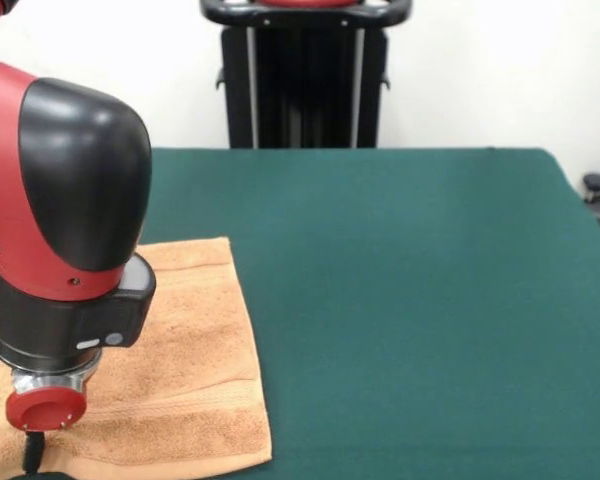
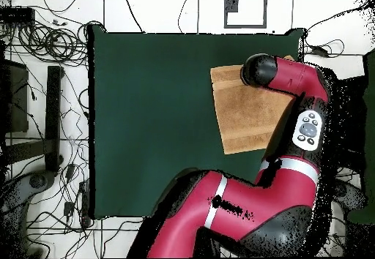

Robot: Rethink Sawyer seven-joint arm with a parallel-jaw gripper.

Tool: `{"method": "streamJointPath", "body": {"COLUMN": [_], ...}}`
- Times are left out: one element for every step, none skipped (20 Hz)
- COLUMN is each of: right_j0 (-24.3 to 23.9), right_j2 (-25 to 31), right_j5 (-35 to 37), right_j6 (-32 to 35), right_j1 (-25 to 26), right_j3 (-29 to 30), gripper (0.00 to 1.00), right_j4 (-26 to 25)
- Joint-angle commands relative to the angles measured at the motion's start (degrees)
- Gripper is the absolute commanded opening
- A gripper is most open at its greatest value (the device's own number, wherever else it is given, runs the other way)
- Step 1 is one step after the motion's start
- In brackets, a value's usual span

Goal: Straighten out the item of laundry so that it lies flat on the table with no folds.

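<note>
**Operator:** Where does the towel sit, and why is the arm parked there?

**Observer:** Your towel (image 1: 180, 370) lies at one side edge of the table (image 1: 400, 300), directly beneath the arm's wrist (image 1: 55, 340). You hover low over it, probably to smooth or pinch it. The gripper is hidden, so I cannot tell its state.

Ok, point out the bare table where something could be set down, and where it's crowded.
Free: the wide stretch of green table, bordered by the towel's long edge on one side and the table's edges on the others. In the overhead view that is everything from the towel across to the opposite edge. Crowded: the towel's corner, where the arm hangs over the cloth.
</note>
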Motion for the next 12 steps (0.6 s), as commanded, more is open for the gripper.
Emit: {"method": "streamJointPath", "body": {"right_j0": [2.0, 2.0, 2.0, 2.0, 1.9, 1.8, 1.7, 1.0, 0.8, 0.6, 0.4, 0.4], "right_j2": [1.2, 1.1, 1.1, 1.1, 1.2, 1.3, 1.5, 2.8, 2.9, 3.1, 3.2, 3.2], "right_j5": [-2.4, -2.4, -2.5, -2.5, -1.8, -1.1, -0.4, 3.9, 6.0, 8.2, 10.4, 12.0], "right_j6": [10.7, 10.6, 10.5, 10.4, 10.2, 10.0, 9.7, 9.2, 9.0, 8.8, 8.6, 8.6], "right_j1": [0.1, 0.1, 0.1, 0.1, 0.1, 0.1, 0.1, -0.2, 0.0, 0.3, 0.6, 0.5], "right_j3": [7.5, 7.5, 7.5, 7.4, 7.3, 7.2, 7.1, 7.1, 6.4, 5.8, 5.1, 4.8], "gripper": [1.0, 1.0, 1.0, 1.0, 1.0, 1.0, 1.0, 1.0, 1.0, 1.0, 1.0, 1.0], "right_j4": [1.1, 1.1, 1.1, 1.1, 1.4, 1.6, 1.9, 3.7, 4.3, 4.9, 5.4, 5.8]}}
